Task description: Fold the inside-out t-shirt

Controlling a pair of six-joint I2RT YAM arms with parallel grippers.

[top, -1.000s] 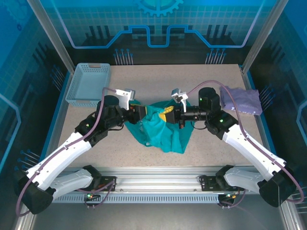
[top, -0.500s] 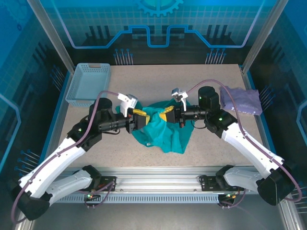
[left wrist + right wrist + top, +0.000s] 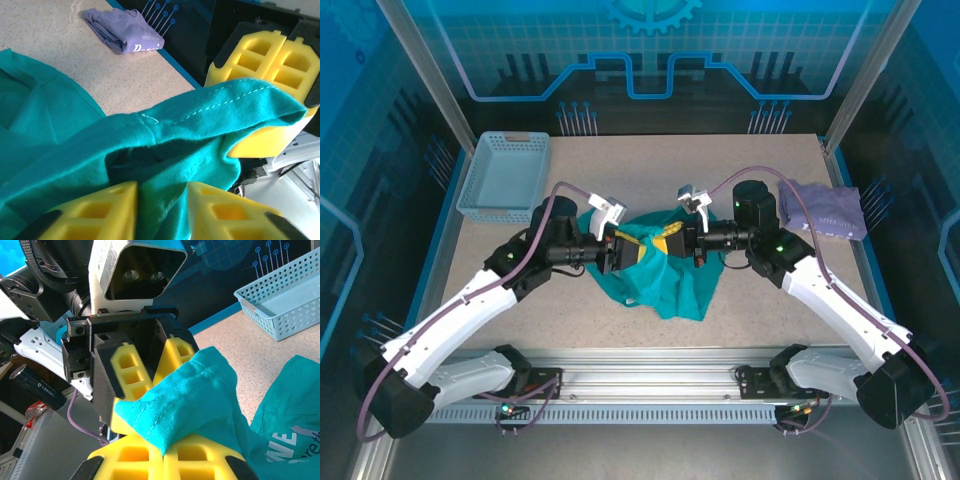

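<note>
right hand (image 3: 162, 454) at bottom edge, yellow fingers (image 3: 200, 460) pressed together on a bunched fold of teal shirt (image 3: 195, 395) | left hand (image 3: 152, 367) faces it just behind the fold, its camera (image 3: 142, 270) above | shirt trails to lower right, pale print showing | blue basket (image 3: 282, 300) upper right, on speckled counter (image 3: 235, 340)

The left arm (image 3: 460, 310) and the right arm (image 3: 835, 300) have smooth white covers on the long links, and black joints and wrists. A small green light (image 3: 779, 251) glows on the forearm. A thin purple cable (image 3: 760, 170) runs in a loop along each arm. The jaws are bright yellow blocks with square hollows, on black brackets. The wrist camera (image 3: 145, 267) has a white housing with two dark lenses.
</note>
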